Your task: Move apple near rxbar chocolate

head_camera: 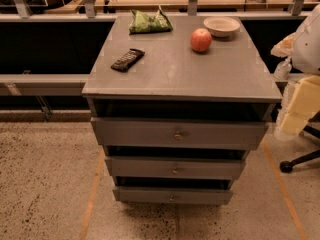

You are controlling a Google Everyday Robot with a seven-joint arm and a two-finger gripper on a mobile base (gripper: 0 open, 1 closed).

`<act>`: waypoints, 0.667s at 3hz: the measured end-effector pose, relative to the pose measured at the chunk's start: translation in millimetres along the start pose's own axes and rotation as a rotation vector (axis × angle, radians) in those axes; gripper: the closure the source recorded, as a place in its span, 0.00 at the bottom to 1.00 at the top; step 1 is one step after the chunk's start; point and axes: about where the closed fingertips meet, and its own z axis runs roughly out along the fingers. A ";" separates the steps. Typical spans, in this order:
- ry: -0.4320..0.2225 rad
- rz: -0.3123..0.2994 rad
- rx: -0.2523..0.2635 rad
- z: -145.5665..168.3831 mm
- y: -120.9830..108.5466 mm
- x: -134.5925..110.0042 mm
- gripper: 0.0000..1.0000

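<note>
The apple (201,40) rests unheld at the far right of the cabinet top (180,74), just beside the bowl (222,26) and well apart from the rxbar chocolate (127,59) lying flat at the left, so the move looks unstarted; the gripper is in view at the right edge, its grip impossible to tell

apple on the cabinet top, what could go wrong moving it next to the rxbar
The end effector is in view at the right edge. The apple is round and could roll on the flat cabinet top once released. It sits close to the bowl, which a grasp might nudge. The rxbar chocolate lies near a side edge and could be pushed off.
</note>
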 end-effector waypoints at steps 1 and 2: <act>-0.005 0.003 0.001 0.6 -1.0 -0.4 0.00; -0.071 0.048 0.017 9.6 -14.2 -4.8 0.00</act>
